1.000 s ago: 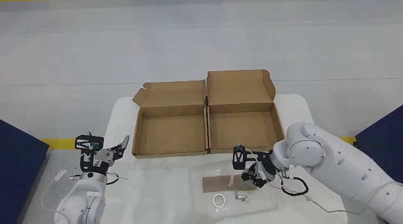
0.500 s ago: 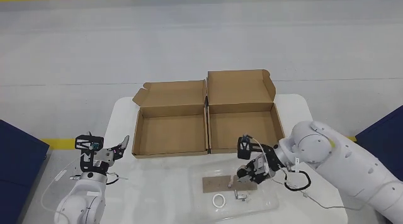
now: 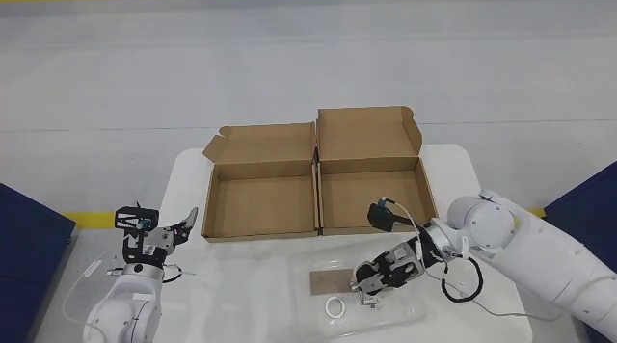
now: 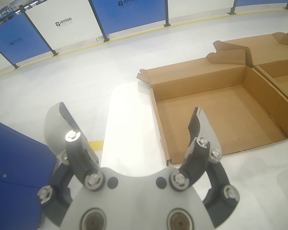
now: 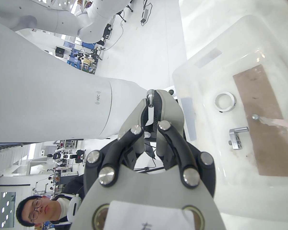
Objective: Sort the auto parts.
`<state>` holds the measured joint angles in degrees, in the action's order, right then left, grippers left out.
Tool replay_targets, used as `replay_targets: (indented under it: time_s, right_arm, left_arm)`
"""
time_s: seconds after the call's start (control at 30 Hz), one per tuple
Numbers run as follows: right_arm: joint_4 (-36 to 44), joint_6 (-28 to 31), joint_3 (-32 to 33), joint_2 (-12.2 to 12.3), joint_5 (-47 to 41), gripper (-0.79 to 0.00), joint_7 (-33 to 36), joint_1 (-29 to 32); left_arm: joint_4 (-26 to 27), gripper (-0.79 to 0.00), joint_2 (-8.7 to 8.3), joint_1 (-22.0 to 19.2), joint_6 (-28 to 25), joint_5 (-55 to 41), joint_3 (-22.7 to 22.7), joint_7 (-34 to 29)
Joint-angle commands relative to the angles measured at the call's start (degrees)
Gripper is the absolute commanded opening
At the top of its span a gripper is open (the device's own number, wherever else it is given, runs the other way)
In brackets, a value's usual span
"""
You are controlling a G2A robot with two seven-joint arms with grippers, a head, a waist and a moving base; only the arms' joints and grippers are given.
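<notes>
- Presently, the right claw (image 5: 150,107) is closed almost fully on a small threaded bolt (image 5: 149,96). The bolt is pinched at the very fingertips, probably because so short a part offers no deeper hold.
- The right claw hangs over the clear tray (image 5: 206,77), which sits on the worktop (image 3: 241,276) on the near side of the boxes. The tray is low-walled and open-topped, so parts can be picked from above.
- A metal ring (image 5: 225,101) and an L-shaped bracket (image 5: 236,136) lie apart on the tray floor. A brown strip (image 5: 264,120) lies beside them and carries one small round-headed piece (image 5: 255,117).
- The left box (image 3: 262,206) and the right box (image 3: 371,198) stand side by side and touching. Their lids are folded back so that parts can be dropped straight in.
- The right box is the nearer one to the held bolt. Which box the bolt belongs in cannot be told.
- The left claw (image 4: 129,113) is spread wide and grips nothing. It sits near the worktop's left edge, beside the left box and well apart from the tray, apparently parked out of the working arm's path.
- Judged stage: one part is picked and its transfer to a box is not yet made. The grip on the bolt is slight, so a jolt could dislodge it.
</notes>
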<state>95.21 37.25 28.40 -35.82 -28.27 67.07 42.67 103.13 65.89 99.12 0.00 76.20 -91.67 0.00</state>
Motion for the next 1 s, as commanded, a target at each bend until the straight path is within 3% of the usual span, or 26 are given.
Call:
replay_targets:
  time_s: [0.0, 0.4, 0.67, 0.8, 0.97]
  right_arm:
    - [0.19, -0.07, -0.01, -0.03, -0.20, -0.785, -0.32, 0.17]
    - [-1.27, -4.68, 5.44, 1.55, -26.81, -0.785, 4.67, 4.75]
    - [-0.26, -11.58, 16.95, 1.29, -42.62, -0.785, 11.59, 10.39]
    - [0.70, -14.12, 24.09, -0.65, -47.09, -0.785, 14.13, 12.31]
    - [0.81, -14.19, 24.71, -0.86, -47.40, -0.785, 14.21, 12.44]
  left_arm:
    - [0.00, 0.000, 0.00, 0.00, 0.00, 0.00, 0.00, 0.00]
    - [0.00, 0.000, 0.00, 0.00, 0.00, 0.00, 0.00, 0.00]
    - [0.00, 0.000, 0.00, 0.00, 0.00, 0.00, 0.00, 0.00]
    - [0.00, 0.000, 0.00, 0.00, 0.00, 0.00, 0.00, 0.00]
    - [0.00, 0.000, 0.00, 0.00, 0.00, 0.00, 0.00, 0.00]
